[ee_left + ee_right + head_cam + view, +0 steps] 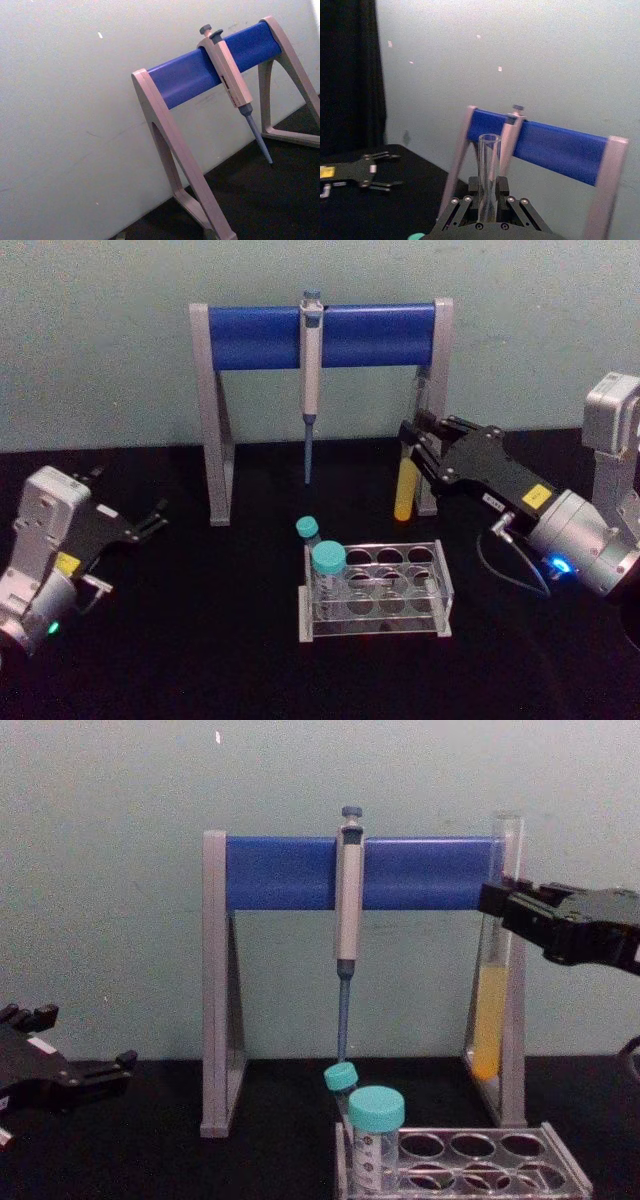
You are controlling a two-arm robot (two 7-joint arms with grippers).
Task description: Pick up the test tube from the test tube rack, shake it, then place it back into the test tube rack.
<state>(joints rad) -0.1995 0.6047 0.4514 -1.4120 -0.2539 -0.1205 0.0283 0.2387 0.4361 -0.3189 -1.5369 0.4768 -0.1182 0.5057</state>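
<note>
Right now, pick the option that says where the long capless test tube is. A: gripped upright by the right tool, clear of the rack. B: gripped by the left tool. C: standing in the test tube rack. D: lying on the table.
A: the right tool is shut on the test tube, upright by the pipette stand, above and behind the test tube rack; the left tool sits open at the left.

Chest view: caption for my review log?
Right claw holds the test tube beside the pipette stand, out of the test tube rack; left claw parked at left.
</note>
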